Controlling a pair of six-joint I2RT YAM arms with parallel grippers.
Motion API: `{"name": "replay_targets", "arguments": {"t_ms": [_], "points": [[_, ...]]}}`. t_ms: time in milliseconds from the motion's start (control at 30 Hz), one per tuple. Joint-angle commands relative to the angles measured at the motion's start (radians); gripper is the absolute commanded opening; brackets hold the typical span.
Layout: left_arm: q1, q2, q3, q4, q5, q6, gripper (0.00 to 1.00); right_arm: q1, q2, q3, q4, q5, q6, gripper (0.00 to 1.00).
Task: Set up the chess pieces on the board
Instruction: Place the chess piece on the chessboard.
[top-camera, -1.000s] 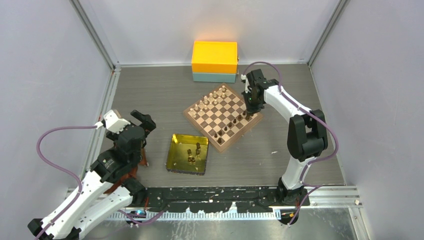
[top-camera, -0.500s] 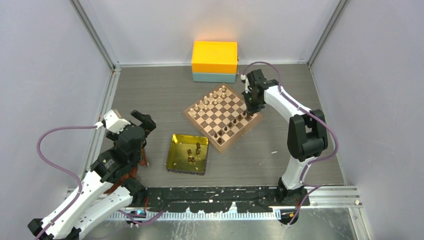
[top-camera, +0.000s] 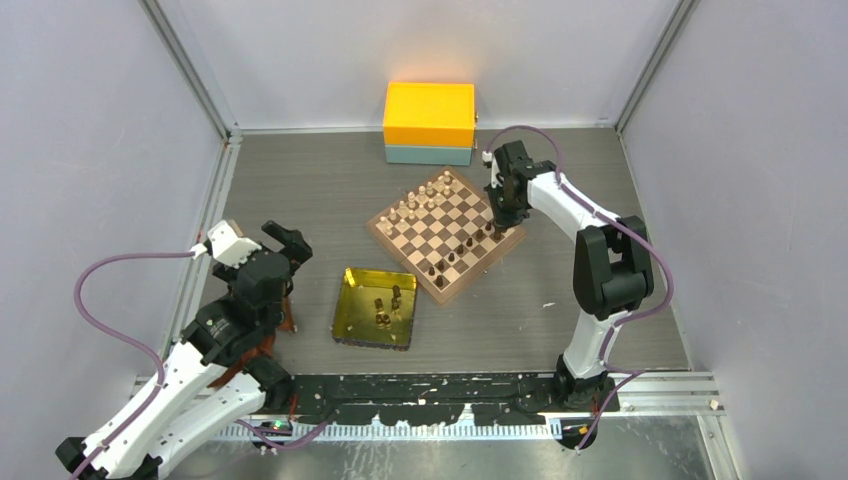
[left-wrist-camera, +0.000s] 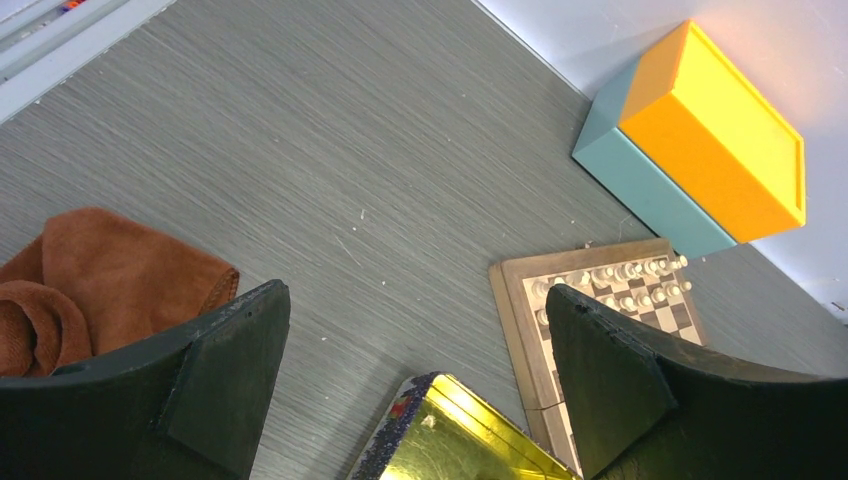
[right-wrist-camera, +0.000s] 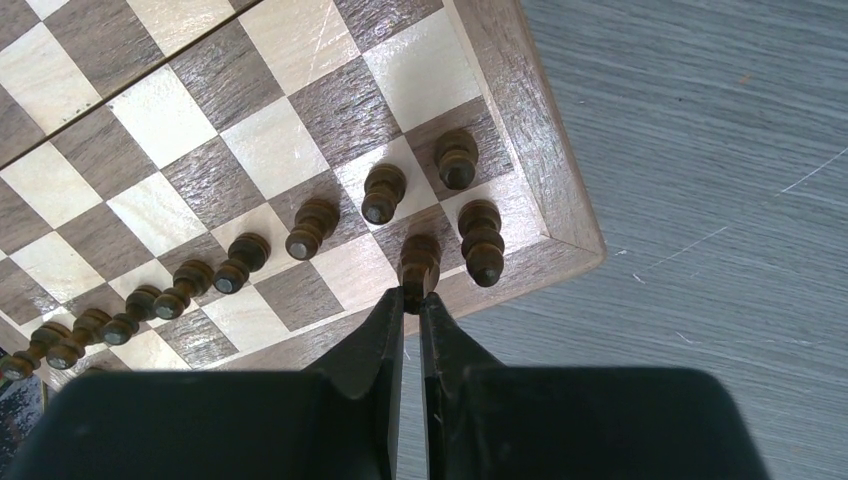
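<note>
Right gripper (right-wrist-camera: 413, 298) clenched on dark chessman (right-wrist-camera: 420, 258), held over board (right-wrist-camera: 520, 130) corner, edge row; tall piece (right-wrist-camera: 482, 240) just right of it. Slight gripper shift noted since second ago; placement judged unfinished. Left gripper (left-wrist-camera: 415, 315) spread, idle.

Light-and-dark brown checks, tan border on the board (right-wrist-camera: 250, 130) under the right gripper (right-wrist-camera: 412, 300); dark brown chess pieces (right-wrist-camera: 383, 193) at its black tips; rust-brown cloth (left-wrist-camera: 110, 270) beside the left gripper (left-wrist-camera: 415, 350); gold tray (top-camera: 343, 302), orange-over-teal box (left-wrist-camera: 720, 130) ahead of it.
</note>
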Motion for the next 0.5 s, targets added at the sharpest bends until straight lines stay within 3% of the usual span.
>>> {"name": "replay_targets", "arguments": {"t_ms": [0,167,467], "points": [[-0.005,-0.002,-0.002,0.040,-0.019,0.007,1.00,-0.004,0.001,0.004,0.032,0.004,-0.015,0.01],[-0.005,0.002,0.000,0.042,-0.018,0.007,1.00,-0.005,0.006,0.003,0.032,-0.002,-0.012,0.03],[-0.005,0.008,0.003,0.046,-0.015,0.007,1.00,-0.004,0.006,0.005,0.030,0.008,-0.002,0.25]]}}
